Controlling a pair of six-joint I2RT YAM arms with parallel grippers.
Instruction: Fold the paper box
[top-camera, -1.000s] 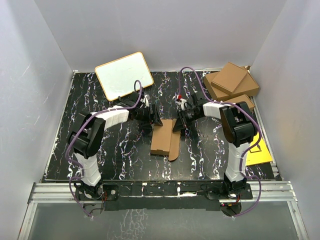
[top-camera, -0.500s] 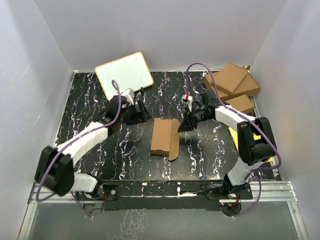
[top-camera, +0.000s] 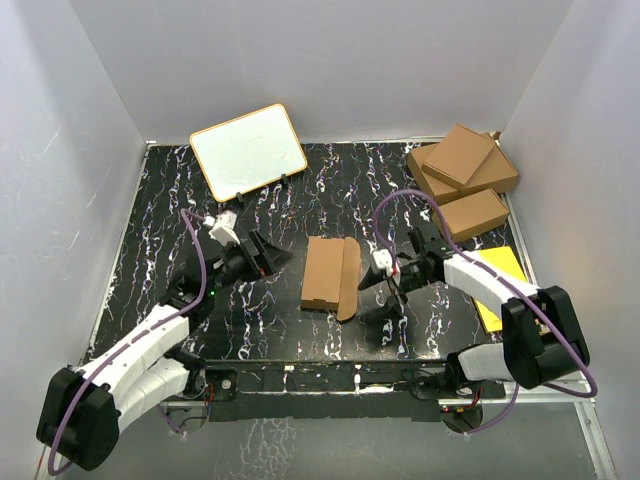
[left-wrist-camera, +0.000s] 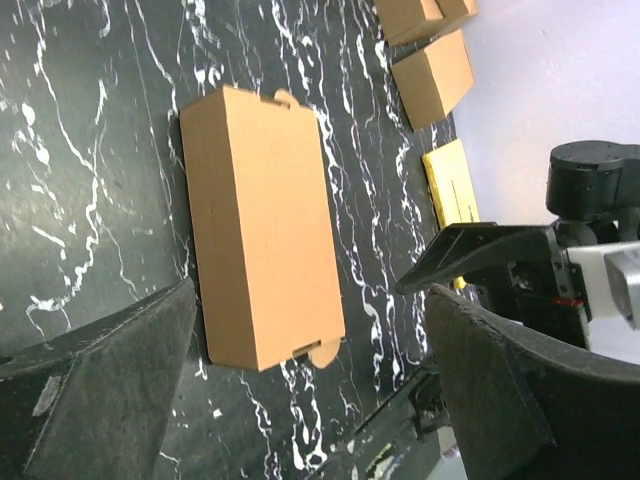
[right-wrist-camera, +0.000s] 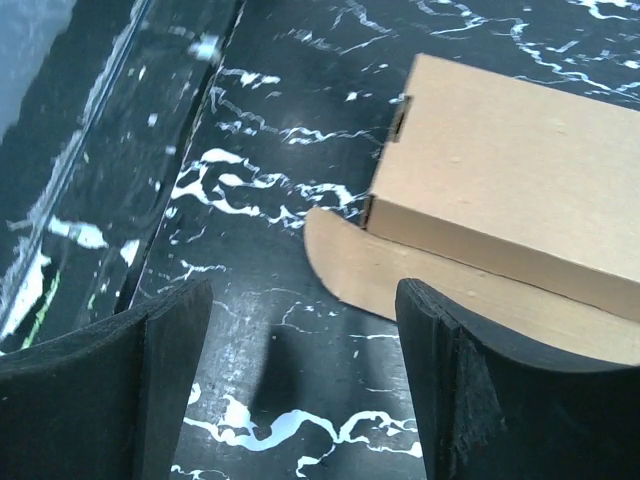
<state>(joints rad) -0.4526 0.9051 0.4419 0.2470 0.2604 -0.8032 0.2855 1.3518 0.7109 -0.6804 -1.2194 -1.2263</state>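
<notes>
On the middle of the black table (top-camera: 170, 200) lies the box (top-camera: 325, 272). It is brown and low, and a round flap (top-camera: 347, 300) pokes out along its 3 o'clock side.

My left gripper (top-camera: 270, 260) hangs at 9 o'clock from the box, near it but not touching. Its fingers (left-wrist-camera: 100, 380) are spread wide, and nothing is between them.

My right gripper (top-camera: 375, 295) is at 3 o'clock from the box, near the flap but not touching. Its fingers (right-wrist-camera: 110, 370) are spread apart too, and they pinch nothing.

A white board (top-camera: 247, 150) stands at 11 o'clock. Three bigger cartons (top-camera: 462, 165) sit at 2 o'clock. A yellow sheet (top-camera: 497, 285) lies at 3 o'clock, past my right arm.
</notes>
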